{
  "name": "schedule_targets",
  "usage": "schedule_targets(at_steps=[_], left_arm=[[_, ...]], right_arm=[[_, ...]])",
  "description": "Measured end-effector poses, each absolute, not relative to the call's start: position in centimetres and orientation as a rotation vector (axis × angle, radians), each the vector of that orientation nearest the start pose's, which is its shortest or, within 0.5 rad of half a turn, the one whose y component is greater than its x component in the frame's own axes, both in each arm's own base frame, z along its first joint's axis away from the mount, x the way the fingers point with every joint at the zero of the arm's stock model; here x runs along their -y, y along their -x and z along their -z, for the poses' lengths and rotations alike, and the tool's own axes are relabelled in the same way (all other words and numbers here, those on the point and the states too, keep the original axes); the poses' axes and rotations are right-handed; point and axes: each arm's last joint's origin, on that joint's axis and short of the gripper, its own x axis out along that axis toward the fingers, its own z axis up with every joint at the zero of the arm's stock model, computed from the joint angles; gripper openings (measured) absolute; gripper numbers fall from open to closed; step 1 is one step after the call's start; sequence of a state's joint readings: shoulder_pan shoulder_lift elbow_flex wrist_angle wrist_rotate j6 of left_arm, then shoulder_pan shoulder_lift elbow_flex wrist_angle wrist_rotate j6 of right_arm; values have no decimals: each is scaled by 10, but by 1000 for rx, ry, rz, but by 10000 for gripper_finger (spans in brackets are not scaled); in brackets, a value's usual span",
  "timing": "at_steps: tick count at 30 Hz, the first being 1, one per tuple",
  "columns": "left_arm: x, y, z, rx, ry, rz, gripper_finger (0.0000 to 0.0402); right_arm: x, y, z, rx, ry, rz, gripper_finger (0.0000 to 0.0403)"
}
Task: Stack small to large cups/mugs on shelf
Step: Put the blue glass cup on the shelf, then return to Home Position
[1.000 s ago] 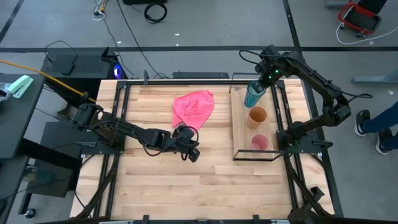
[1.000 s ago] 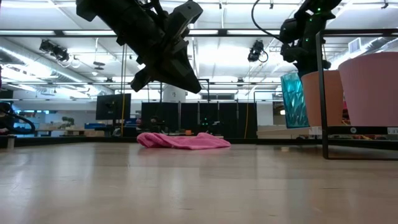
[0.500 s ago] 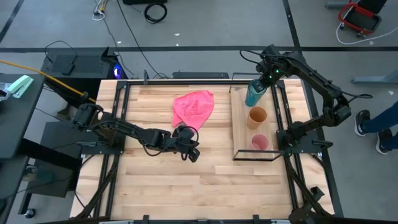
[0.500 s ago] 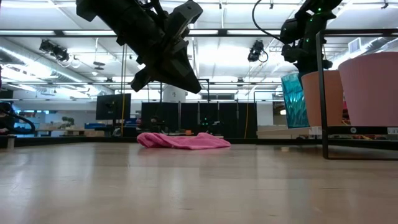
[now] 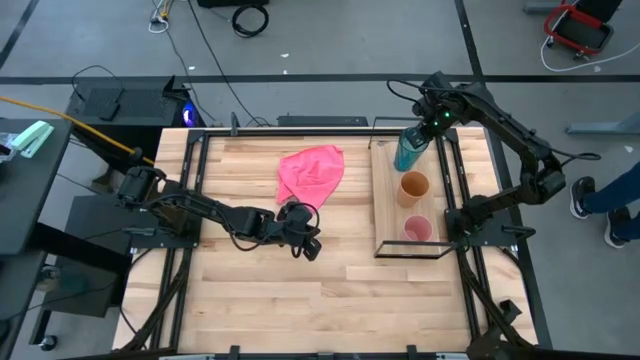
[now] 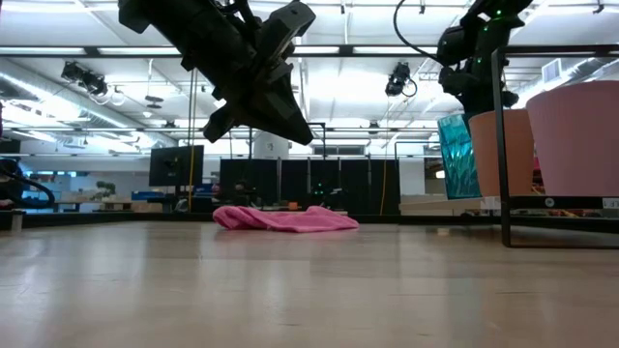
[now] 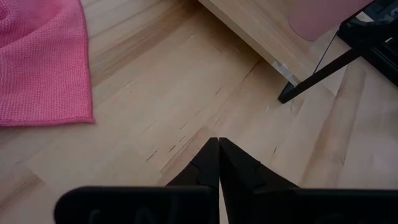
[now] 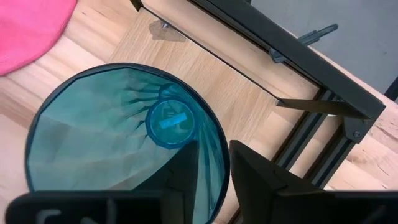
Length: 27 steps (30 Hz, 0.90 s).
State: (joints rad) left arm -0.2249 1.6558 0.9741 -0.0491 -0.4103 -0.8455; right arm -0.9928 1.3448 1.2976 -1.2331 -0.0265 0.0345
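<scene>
Three cups (image 5: 411, 186) stand in a row on the shelf (image 5: 384, 200), right of the cloth (image 5: 311, 172).

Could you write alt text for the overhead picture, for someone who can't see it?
Teal cup, orange cup and pink cup line a wooden shelf. The right pincer sits at the teal cup's rim; the left pincer waits near a pink cloth.
</scene>
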Motion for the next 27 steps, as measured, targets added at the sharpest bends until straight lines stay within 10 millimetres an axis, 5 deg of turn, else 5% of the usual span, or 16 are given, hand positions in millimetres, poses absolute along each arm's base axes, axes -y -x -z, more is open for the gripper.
schedule_targets(at_steps=[12, 20, 27], left_arm=[[65, -335, -196, -568, 581, -453, 23], [64, -335, -197, -543, 659, -472, 12], [58, -346, -230, -284, 684, -352, 24]], right_arm=[[177, -115, -339, -1047, -622, 912, 112], [141, -94, -367, -845, -650, 941, 112], [104, -84, -397, -508, -708, 724, 110]])
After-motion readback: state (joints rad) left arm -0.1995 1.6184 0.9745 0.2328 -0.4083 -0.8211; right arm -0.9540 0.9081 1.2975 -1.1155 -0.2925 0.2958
